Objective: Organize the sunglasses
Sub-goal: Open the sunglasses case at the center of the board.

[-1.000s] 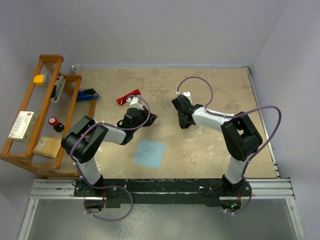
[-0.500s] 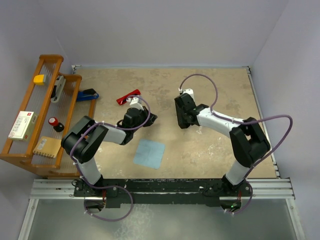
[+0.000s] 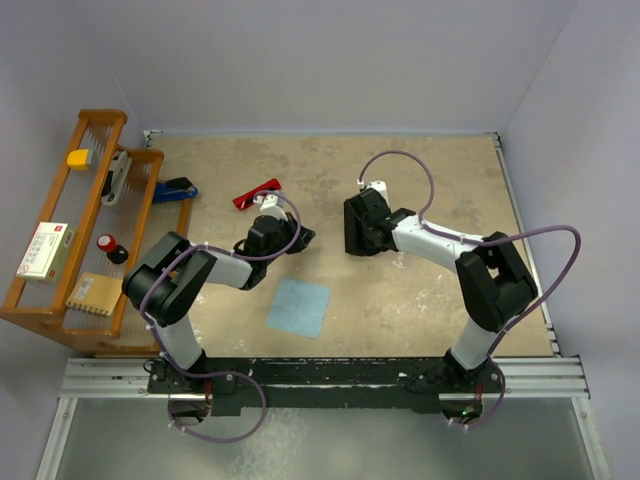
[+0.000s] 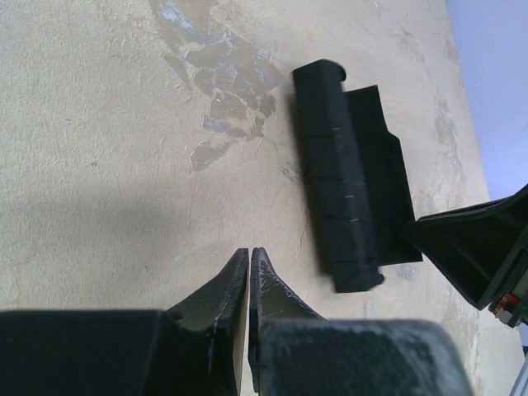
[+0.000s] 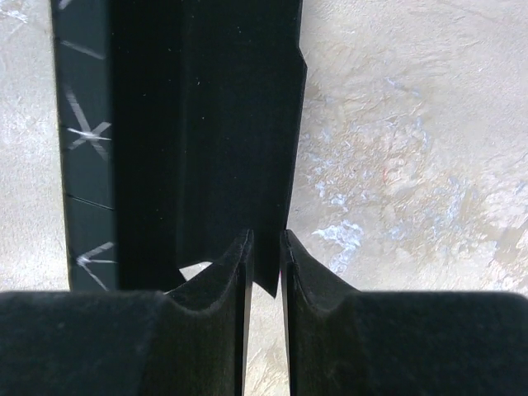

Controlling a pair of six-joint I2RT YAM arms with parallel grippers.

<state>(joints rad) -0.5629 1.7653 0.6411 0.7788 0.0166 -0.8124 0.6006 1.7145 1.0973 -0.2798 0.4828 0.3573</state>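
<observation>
No writing could be read: the white box (image 3: pixel 45 250) on the wooden rack (image 3: pixel 100 118) carried a red mark, but its print was too small. The sunglasses (image 3: pixel 257 193) lay on the surface (image 3: pixel 450 170), beyond the left gripper (image 4: pixel 249 257) and a little to its left, near it but not touching. This gripper had its fingers pressed together on nothing. To its right, the right gripper (image 5: pixel 264 247) was part open at the thin flap of the black case (image 4: pixel 342 206).
</observation>
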